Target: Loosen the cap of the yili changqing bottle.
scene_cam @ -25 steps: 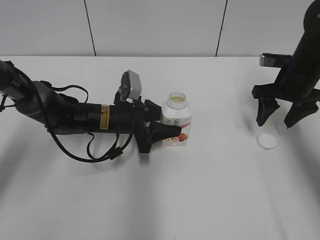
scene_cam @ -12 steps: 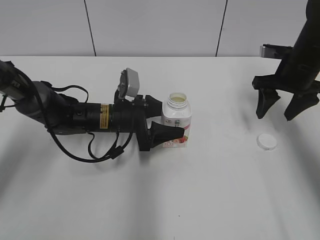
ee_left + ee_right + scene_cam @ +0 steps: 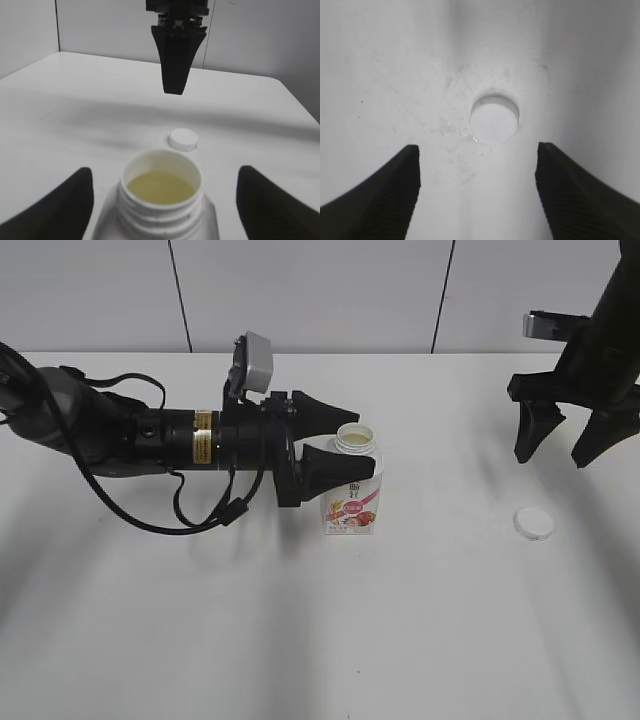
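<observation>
Left fingers (image 3: 362,447) lifted off bottle (image 3: 352,490) — cap (image 3: 533,524) lies apart.

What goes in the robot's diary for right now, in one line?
cap: off, on table | yili changqing bottle: upright, open | left tool: open around neck | right tool: open, above cap

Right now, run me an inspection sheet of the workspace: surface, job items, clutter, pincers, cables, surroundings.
Surface: white table, small wet marks near the cap in the right wrist view.
Job's things: white squarish plastic bottle with pink-red label upright, neck open; small round white plastic cap off, lying on the table.
Clutter: nothing seen.
Pincers: left pincer open around the bottle's neck; right pincer open, above the cap.
Cables: black cables on the left arm.
Surroundings: pale panelled wall.
</observation>
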`<state>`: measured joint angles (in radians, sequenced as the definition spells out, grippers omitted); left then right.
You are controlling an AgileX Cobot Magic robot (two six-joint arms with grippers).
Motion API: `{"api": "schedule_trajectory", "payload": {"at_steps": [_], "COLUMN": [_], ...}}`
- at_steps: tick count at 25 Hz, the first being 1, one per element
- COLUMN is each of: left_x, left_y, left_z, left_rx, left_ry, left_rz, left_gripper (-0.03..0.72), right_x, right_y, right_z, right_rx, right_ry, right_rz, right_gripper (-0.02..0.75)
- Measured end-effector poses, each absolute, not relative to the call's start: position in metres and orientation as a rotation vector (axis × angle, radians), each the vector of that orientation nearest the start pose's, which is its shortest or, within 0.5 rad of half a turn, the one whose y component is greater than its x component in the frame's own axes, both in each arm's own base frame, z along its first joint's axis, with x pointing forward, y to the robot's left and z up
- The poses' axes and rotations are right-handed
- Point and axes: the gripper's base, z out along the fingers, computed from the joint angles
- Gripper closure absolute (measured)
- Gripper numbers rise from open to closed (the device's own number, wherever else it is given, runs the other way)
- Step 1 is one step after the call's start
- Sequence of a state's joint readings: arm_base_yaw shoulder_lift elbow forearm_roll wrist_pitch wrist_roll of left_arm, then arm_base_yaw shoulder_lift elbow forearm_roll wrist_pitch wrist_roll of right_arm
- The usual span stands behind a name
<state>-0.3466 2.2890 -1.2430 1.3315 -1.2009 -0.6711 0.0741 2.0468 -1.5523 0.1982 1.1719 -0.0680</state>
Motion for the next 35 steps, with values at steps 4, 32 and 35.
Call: {"api": "schedule_trajectory", "payload": {"at_steps": [4,32,35], "left_x": [0.360,0.400,0.405], "left_y": [-0.218,-0.102,-0.088], "left_z": [0.127,0.260,0.261], "left_rx": [1.233,0.490,0.435], "left_ry": [1.403,1.980,1.966], "left_rz": [-1.140,-0.107,0.073], "left_gripper": [0.150,0.150,0.150], "right_x": [0.404,0.425,0.425], "right_y": [0.048,0.052,0.051], "right_z": [0.198,0.242,0.242], "right_rx": [-0.105,-0.113,-0.117], "right_ry": [3.126,2.968,2.969], "right_rz": [0.305,0.346,0.330], "right_gripper": [0.173,0.173,0.173]}}
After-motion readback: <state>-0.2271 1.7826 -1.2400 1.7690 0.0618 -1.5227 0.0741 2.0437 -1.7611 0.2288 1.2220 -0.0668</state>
